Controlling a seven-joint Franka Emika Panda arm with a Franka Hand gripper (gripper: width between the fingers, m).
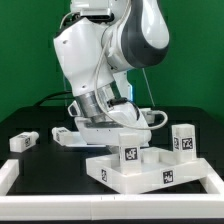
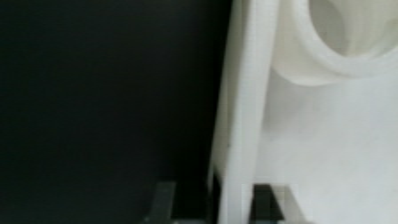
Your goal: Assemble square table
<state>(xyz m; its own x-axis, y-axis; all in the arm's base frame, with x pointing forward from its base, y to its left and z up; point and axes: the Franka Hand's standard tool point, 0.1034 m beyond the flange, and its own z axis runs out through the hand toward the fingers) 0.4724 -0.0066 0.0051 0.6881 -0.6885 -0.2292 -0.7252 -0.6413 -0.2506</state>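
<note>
While the claw (image 2: 217, 206) is pressed together on the raised rim (image 2: 228, 100) of the square table top (image 1: 128, 176), pinched between its fingertips, positioning of the top is judged in hand; next, release and a reach to a leg (image 1: 185, 138), well apart, are called for.

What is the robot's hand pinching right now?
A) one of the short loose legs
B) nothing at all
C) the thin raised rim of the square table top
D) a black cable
C: in the wrist view the hand has its two fingers closed on either side of the thin white rim of the square table top, right beside a round corner hole.
</note>
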